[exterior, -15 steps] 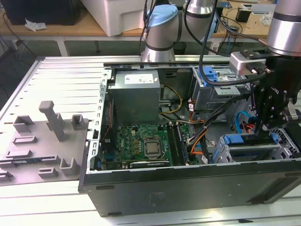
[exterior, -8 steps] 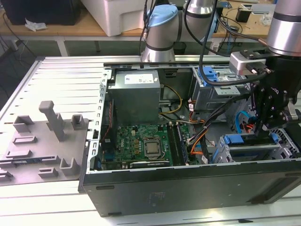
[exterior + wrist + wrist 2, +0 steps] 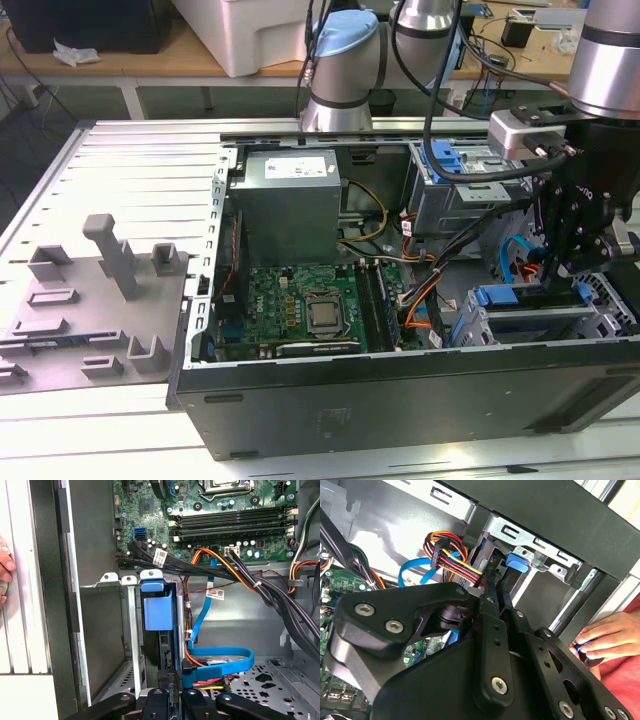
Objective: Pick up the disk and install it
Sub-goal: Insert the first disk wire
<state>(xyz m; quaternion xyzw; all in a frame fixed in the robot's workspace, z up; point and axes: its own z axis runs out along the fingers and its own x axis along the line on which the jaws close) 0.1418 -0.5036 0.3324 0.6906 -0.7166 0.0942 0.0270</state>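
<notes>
The gripper [image 3: 553, 275] reaches down into the drive cage [image 3: 470, 325] at the corner of the open computer case [image 3: 400, 400], on the exterior view's right. In the first wrist view the disk [image 3: 157, 610] stands on edge in the cage slot [image 3: 130, 630], its blue plastic rail and tab facing out, and the gripper [image 3: 175, 692] sits right at its near end. Its jaws are drawn close together, pinching the disk's thin edge. In the second wrist view the fingertips [image 3: 492, 580] meet just beside the disk's blue tab [image 3: 517, 562]. A blue data cable [image 3: 220, 662] loops beside the cage, with the motherboard [image 3: 225, 510] beyond it. A person's hand [image 3: 605, 637] rests outside the case wall. The grey power supply [image 3: 290, 200] lies well apart from the gripper
</notes>
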